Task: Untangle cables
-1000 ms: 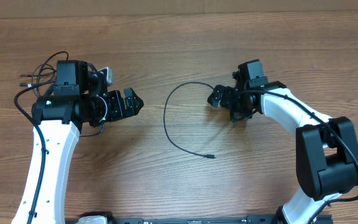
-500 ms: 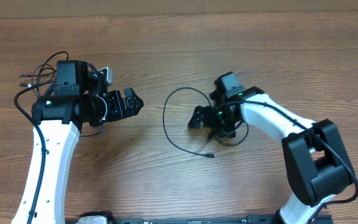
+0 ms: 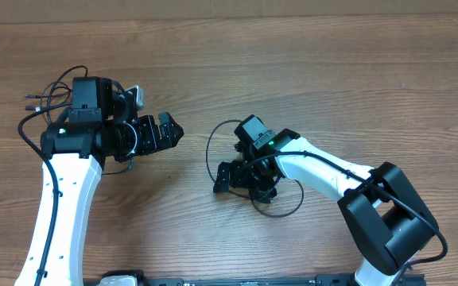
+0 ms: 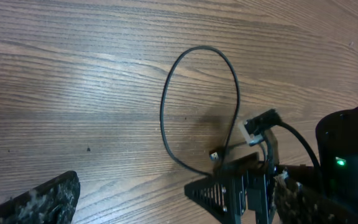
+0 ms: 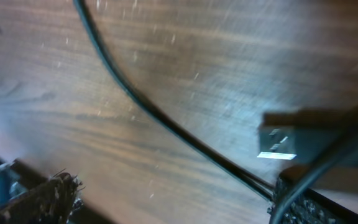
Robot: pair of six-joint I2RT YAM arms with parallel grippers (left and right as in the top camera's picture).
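Far strip and far right of the table (image 3: 332, 71) are bare wood, so passage is free along the top and the far right. The centre is occupied: the right gripper (image 3: 243, 183), jaws wide, hangs low over the loose cable (image 3: 211, 147) loop, and the right arm (image 3: 316, 171) blocks approach from the near right. The strip between the left gripper (image 3: 172, 127), also wide, and the loop is bare. The cable bundle (image 3: 50, 95) lies far left, with the left arm (image 3: 62, 206) screening it from the near side.

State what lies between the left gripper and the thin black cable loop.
Only bare wooden tabletop between left gripper and thin black cable loop, seen overhead.
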